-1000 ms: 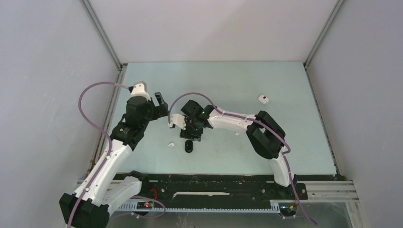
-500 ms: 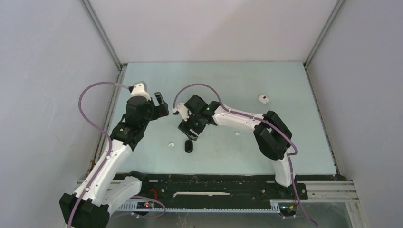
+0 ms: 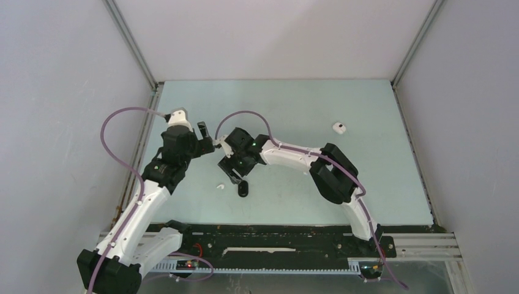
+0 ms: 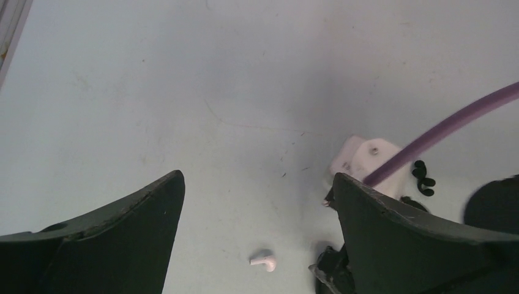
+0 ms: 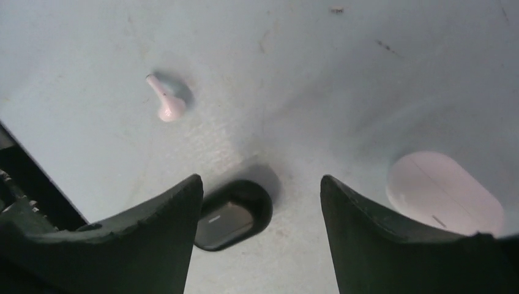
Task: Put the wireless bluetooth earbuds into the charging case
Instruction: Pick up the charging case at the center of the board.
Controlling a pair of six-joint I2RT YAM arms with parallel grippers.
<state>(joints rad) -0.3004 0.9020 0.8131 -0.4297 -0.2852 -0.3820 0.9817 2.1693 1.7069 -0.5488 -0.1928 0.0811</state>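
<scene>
- Left gripper (image 4: pixel 258 180): jaws spread wide with nothing between them. I see it hovering over the left-centre of the table (image 3: pixel 294 104), close beside the right arm's wrist.
- Right gripper (image 5: pixel 260 180): jaws apart and clasping nothing. It points down at the table, just behind and left of the black case.
- White earbud (image 4: pixel 264 261): 1 piece with a short stem, lying flat on the bare table outside both cases. In the top view it sits just left of the black case without touching it, and both grippers are clear of it.
- Black case (image 5: pixel 232 214): 1 pill-shaped piece resting on the table. In the right wrist view it shows below the gap between the 2 fingers, partly covered by 1 of them. Its top carries a pale patch with a short light bar, too small for me to read as writing.
- White case (image 5: pixel 444 193): 1 pill-shaped piece on the table, apart from the black case. A fine seam and a short dark mark cross its top, and the mark is too blurred to read. A finger cuts off its lower edge.
- Small white item (image 3: pixel 338 127): 1 piece with a dark spot, far right on the table and well apart from both arms. It is too small for me to tell what it is.
- Purple cable (image 4: pixel 440 128): crosses the left wrist view and runs into a white block on the right arm.
</scene>
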